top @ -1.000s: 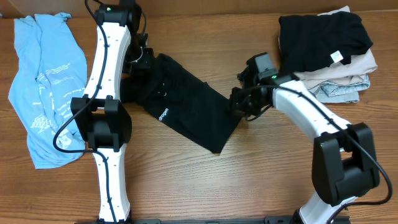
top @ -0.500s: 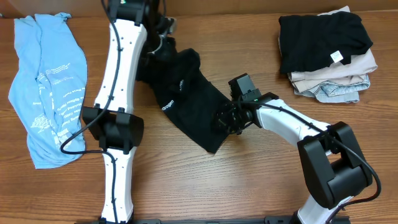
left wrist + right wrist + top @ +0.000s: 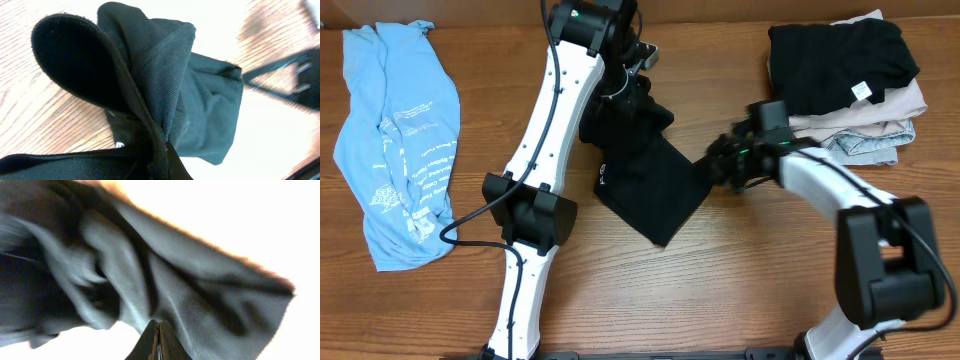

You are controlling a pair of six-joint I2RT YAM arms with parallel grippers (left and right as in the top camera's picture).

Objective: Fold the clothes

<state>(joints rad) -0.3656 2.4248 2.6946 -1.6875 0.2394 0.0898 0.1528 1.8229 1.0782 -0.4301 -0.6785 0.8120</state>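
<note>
The black T-shirt lies bunched mid-table, its white lettering at the left edge. My left gripper is shut on its upper end, which stands lifted and folded over in the left wrist view. My right gripper is shut and empty beside the shirt's right corner; the right wrist view shows blurred dark cloth above the closed fingertips. A light blue tee with white print lies spread at the far left.
A stack of folded clothes, black on top of beige and pale blue, sits at the back right. The wooden table shows bare in front.
My left gripper has carried the shirt's upper end rightward, bunching the shirt. My right gripper has pulled back to the right.
</note>
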